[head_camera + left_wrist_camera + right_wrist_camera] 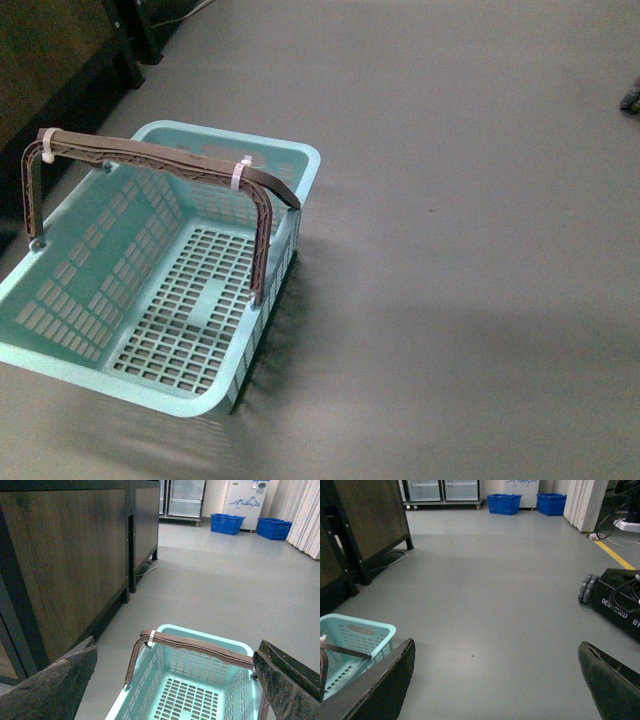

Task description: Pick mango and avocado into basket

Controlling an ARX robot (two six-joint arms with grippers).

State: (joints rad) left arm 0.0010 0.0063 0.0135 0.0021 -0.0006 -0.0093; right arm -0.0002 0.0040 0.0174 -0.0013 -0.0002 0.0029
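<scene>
The light aqua basket stands on the grey floor at the left in the front view, empty, with its brown handles raised and tied with white zip ties. It also shows in the left wrist view and at the edge of the right wrist view. My left gripper is open and empty, above the basket. My right gripper is open and empty, over bare floor to the right of the basket. The mango and the avocado are out of view. Neither arm shows in the front view.
A dark wooden cabinet stands to the left of the basket. A black wheeled base with cables sits on the floor at the right. Blue bins and glass-door fridges stand far back. The floor is grey.
</scene>
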